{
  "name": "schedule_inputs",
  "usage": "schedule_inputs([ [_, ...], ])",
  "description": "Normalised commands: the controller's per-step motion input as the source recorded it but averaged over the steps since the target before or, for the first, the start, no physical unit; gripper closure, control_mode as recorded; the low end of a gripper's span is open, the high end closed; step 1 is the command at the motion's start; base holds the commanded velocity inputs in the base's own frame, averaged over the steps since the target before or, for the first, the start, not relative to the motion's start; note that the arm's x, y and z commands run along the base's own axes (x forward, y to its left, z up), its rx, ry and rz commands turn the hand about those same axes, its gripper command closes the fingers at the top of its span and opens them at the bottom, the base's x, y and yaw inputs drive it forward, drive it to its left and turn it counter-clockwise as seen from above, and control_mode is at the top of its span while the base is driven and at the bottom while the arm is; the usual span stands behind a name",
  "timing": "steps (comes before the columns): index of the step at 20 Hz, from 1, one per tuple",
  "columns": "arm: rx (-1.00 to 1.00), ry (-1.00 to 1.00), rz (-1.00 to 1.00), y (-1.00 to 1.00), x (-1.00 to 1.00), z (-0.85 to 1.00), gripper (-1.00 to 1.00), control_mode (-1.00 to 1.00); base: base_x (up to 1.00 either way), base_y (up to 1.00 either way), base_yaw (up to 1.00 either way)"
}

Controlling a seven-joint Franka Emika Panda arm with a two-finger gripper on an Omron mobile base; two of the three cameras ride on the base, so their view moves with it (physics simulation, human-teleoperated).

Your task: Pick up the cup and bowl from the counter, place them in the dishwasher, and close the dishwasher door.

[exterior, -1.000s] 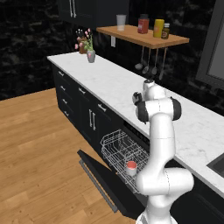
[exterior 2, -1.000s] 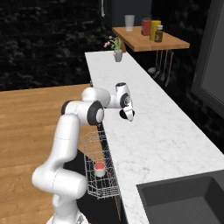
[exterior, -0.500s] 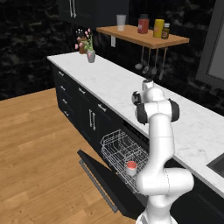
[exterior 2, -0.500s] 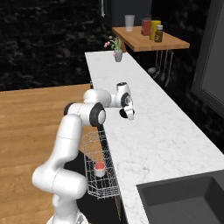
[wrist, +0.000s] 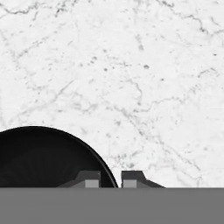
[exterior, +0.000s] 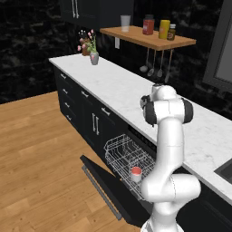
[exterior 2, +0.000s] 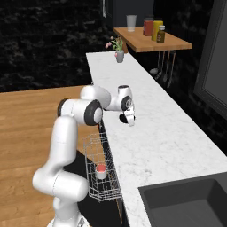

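The black bowl [wrist: 39, 157] is held just above the white marble counter [wrist: 131, 65], at the lower left of the hand view. My gripper [wrist: 110, 180] has one fingertip inside the bowl's rim and one outside, pressed close on the rim. In the right base view the gripper [exterior 2: 129, 119] points down at the counter [exterior 2: 155, 133] near its front edge, with the bowl [exterior 2: 123, 119] dark beneath it. The cup [exterior: 136, 172] [exterior 2: 101, 169] stands in the white wire rack [exterior: 118, 152] pulled out of the dishwasher. The dishwasher door [exterior: 102, 188] lies folded down and open.
A wooden wall shelf [exterior: 149, 38] carries jars and a glass, with utensils hanging beneath. A flower vase [exterior: 94, 57] stands at the counter's far end. A dark sink [exterior 2: 186, 204] lies at the near right. Dark cabinets [exterior: 86, 113] line the counter front over wooden floor.
The fingers have come together from wide open onto the bowl's rim. The arm and bowl have drawn back a little.
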Motion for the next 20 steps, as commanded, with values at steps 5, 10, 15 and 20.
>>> schedule_inputs([
  [5, 0.0, -0.22, 0.0, 0.0, -1.0, 0.09, 1.0, -1.0, 0.0, 0.0, 0.0],
  [10, 0.0, -0.13, 0.0, 0.11, -1.0, 0.21, 1.0, -1.0, 0.0, 0.0, 0.0],
  [15, -0.01, -0.02, 0.0, 0.47, -0.99, 0.25, 1.0, -1.0, 0.0, 0.0, 0.0],
  [20, -0.03, 0.0, 0.0, 0.61, -0.86, 0.25, 1.0, -1.0, 0.0, 0.0, 0.0],
])
